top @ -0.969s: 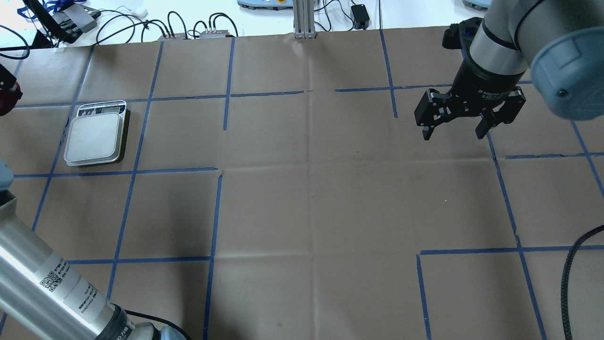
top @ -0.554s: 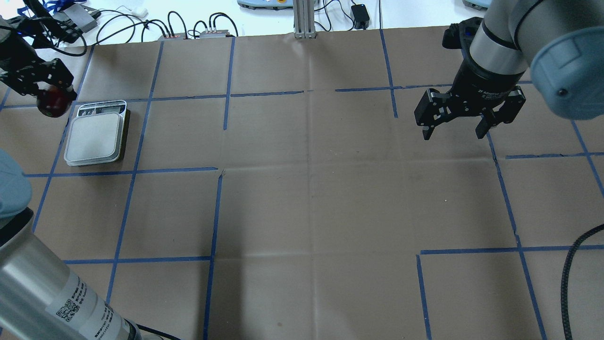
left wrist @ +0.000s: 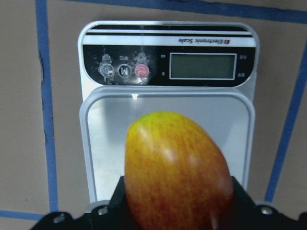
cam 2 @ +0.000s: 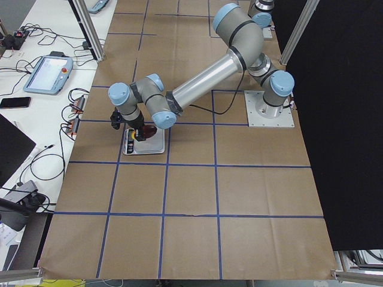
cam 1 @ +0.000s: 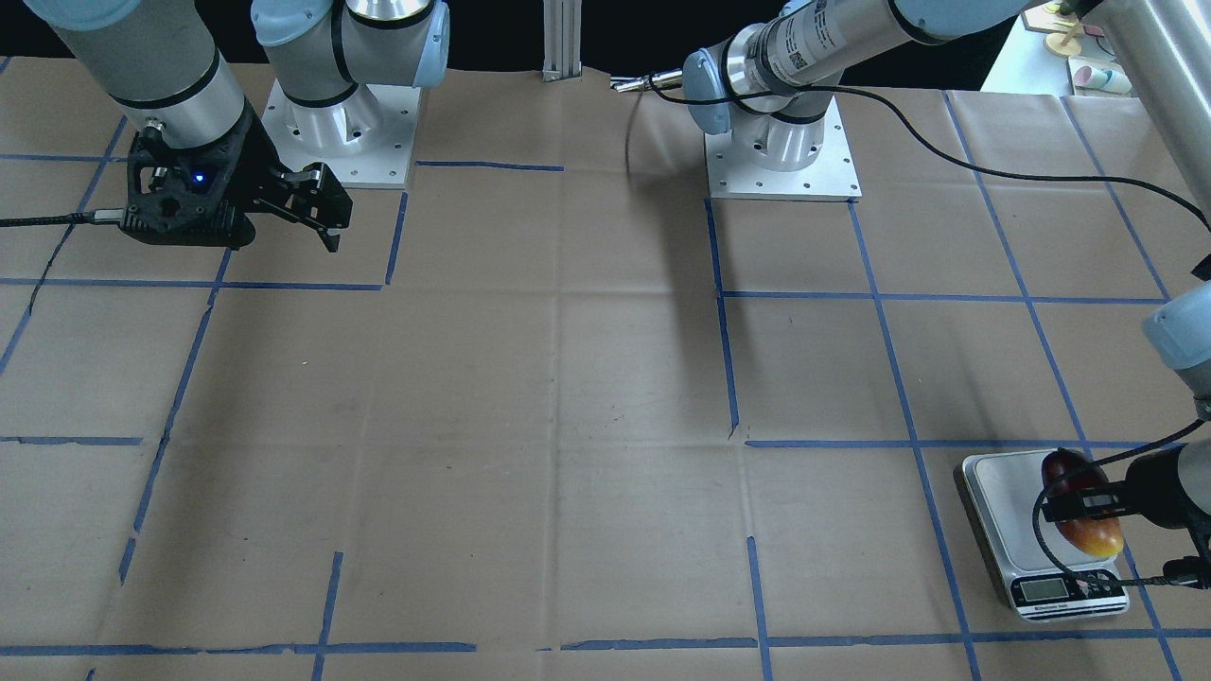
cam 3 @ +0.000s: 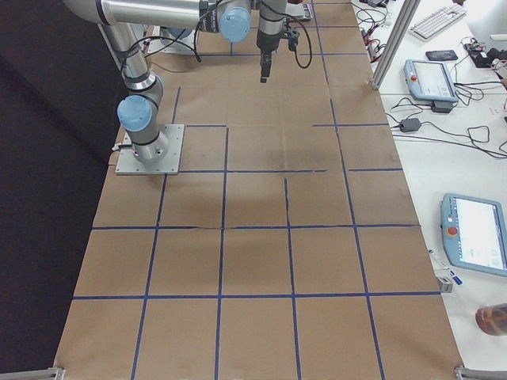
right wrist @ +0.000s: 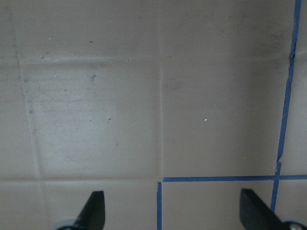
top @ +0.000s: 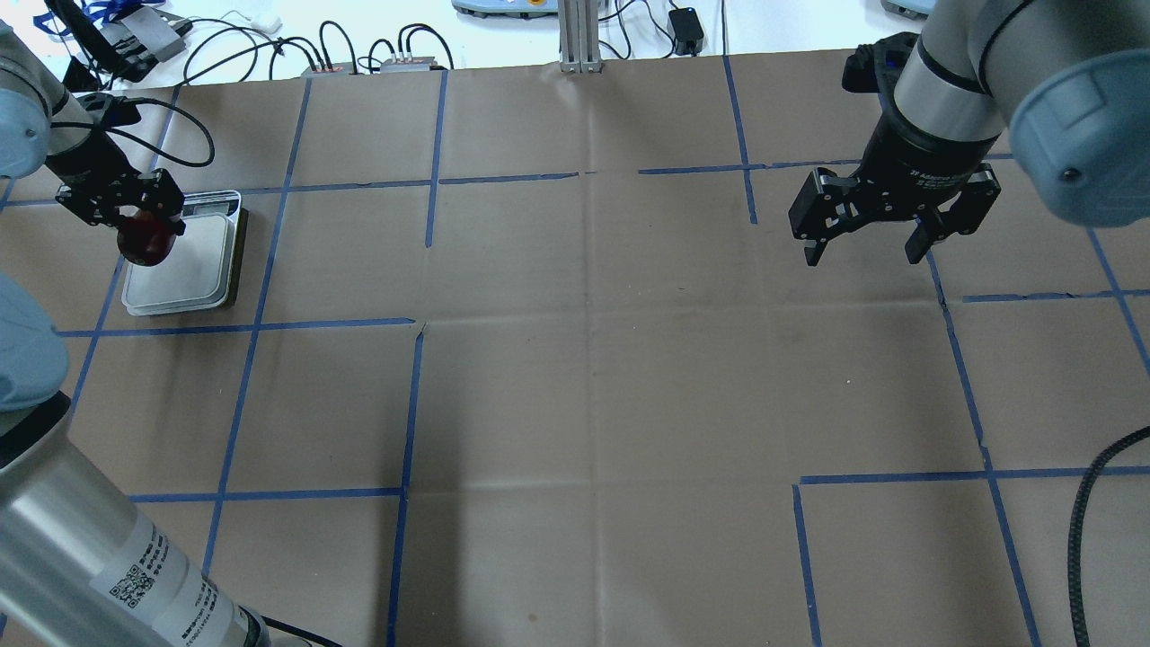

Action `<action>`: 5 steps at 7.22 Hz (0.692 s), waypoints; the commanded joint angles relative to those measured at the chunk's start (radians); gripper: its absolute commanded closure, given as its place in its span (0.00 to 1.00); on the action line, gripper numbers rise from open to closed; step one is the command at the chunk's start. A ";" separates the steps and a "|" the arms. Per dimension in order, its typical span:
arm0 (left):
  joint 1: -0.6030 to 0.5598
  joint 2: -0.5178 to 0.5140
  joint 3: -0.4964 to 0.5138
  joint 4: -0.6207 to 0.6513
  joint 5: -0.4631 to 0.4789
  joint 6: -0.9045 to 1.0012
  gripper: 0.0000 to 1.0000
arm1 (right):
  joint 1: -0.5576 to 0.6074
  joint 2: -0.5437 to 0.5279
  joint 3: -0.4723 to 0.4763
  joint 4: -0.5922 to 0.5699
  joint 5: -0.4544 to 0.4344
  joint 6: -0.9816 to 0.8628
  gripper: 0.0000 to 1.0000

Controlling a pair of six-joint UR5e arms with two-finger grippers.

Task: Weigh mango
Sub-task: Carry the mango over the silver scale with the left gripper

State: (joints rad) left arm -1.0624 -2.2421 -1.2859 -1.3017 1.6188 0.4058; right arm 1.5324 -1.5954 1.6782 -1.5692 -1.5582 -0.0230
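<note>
While the left gripper (top: 141, 228) clamps its fingers on the two flanks of the mango (left wrist: 177, 167), the fruit hangs over the platform of the scale (top: 193, 270). Its yellow-orange end points toward the scale's display panel (left wrist: 203, 66) and its dark red end points away from it. Whether the fruit touches the platform cannot be told. A black cable (cam 1: 1045, 530) loops from the left wrist beside the scale. Well apart from the scale, across the brown paper cover (top: 593, 377) with its blue tape lines, the right gripper (top: 864, 258) hovers with its jaws spread wide and nothing between them.
</note>
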 commanded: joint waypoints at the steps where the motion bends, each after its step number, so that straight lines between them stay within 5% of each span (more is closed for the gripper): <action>1: 0.004 -0.022 -0.012 0.010 0.007 0.004 0.57 | 0.000 0.000 0.000 0.000 0.000 0.000 0.00; 2: 0.004 -0.024 -0.013 0.012 0.006 0.005 0.37 | 0.000 0.000 0.000 0.000 0.000 0.000 0.00; 3: 0.002 -0.011 -0.010 0.013 0.012 0.002 0.00 | 0.000 0.000 0.000 0.000 0.000 0.000 0.00; 5: -0.001 0.028 0.006 0.012 0.012 0.001 0.00 | 0.000 0.000 0.000 0.000 0.000 0.000 0.00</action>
State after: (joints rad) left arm -1.0613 -2.2399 -1.2905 -1.2891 1.6298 0.4080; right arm 1.5325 -1.5954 1.6781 -1.5693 -1.5585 -0.0230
